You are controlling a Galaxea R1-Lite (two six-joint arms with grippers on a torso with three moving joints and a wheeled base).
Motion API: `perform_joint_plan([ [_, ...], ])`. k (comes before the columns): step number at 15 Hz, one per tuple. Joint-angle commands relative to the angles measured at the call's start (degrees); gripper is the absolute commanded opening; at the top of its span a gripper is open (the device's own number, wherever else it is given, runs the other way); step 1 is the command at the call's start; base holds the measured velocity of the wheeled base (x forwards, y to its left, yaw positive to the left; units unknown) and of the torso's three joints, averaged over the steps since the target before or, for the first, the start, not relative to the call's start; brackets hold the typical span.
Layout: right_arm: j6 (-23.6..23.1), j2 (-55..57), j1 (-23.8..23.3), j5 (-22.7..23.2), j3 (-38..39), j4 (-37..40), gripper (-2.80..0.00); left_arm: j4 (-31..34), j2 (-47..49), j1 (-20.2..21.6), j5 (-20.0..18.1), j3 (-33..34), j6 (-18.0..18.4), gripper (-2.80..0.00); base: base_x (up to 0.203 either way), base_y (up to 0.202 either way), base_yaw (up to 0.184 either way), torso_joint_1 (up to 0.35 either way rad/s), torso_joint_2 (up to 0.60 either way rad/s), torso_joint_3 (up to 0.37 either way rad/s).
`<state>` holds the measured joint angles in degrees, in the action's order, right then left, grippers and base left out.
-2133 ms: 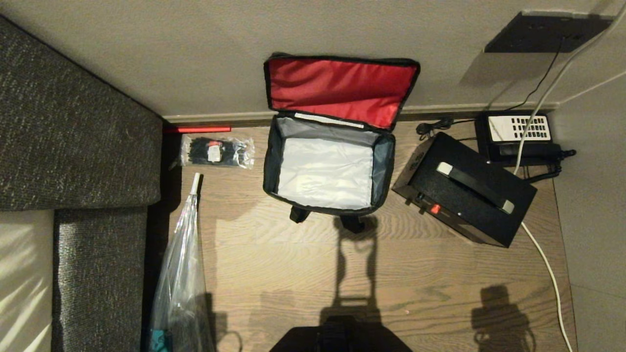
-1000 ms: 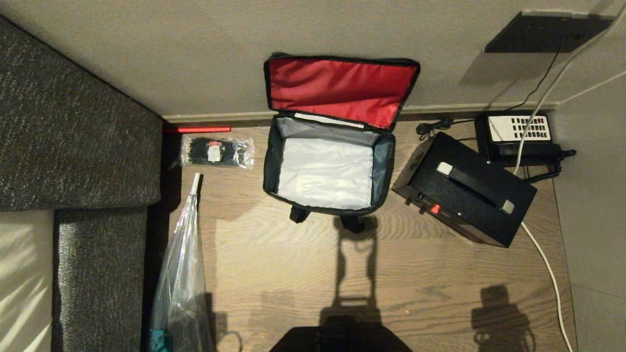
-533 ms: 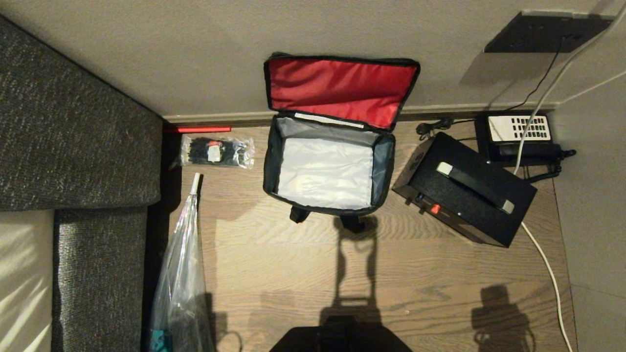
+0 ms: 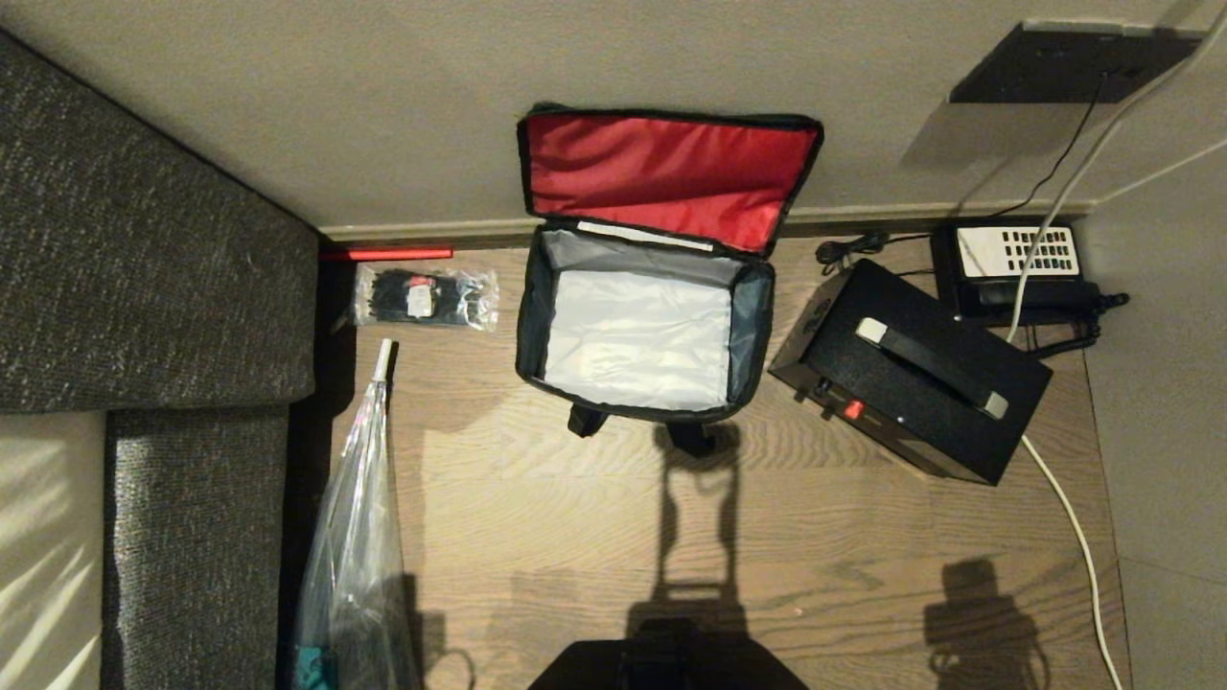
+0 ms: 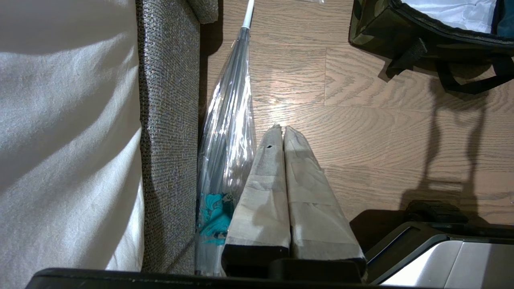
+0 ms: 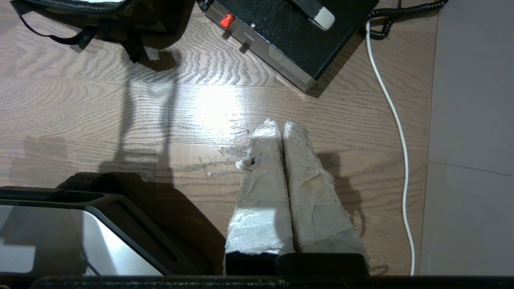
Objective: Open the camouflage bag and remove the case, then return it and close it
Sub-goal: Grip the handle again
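Note:
The camouflage bag (image 4: 537,316) stands open on the wood floor against the wall, its red lid lining (image 4: 666,177) leaning back and its pale grey inside bare. The black case (image 4: 911,379) lies on the floor to the bag's right, red knob (image 4: 851,410) on its near edge. The left wrist view catches a camouflage corner of the bag (image 5: 369,24); the right wrist view catches the case (image 6: 281,28). My left gripper (image 5: 280,128) hangs shut and holds nothing, well above the floor beside the sofa. My right gripper (image 6: 280,122), also shut with nothing in it, hangs over bare floor short of the case.
A grey sofa (image 4: 144,287) fills the left side, with a clear wrapped umbrella (image 4: 355,537) lying along it. A packet of black ties (image 4: 427,297) lies left of the bag. A black telephone (image 4: 1016,264) and a white cable (image 4: 1069,517) sit right of the case.

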<state>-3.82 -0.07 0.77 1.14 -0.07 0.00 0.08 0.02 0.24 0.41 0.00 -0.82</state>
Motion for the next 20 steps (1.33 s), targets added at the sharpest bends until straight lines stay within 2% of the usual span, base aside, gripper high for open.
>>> perform_joint_plan([
  [1, -0.04, -0.01, 0.02, 0.00, -0.01, 0.00, -2.80, 0.01, -0.11, 0.02, 0.03, 0.18, -0.06, -2.80, 0.000, 0.000, 0.000, 0.000, 0.00, 0.000],
  [20, -0.04, -0.01, 0.02, 0.00, -0.01, 0.00, -2.80, 0.01, -0.11, 0.02, 0.03, 0.18, 0.03, -2.80, 0.000, 0.000, 0.000, 0.000, 0.00, 0.000],
])
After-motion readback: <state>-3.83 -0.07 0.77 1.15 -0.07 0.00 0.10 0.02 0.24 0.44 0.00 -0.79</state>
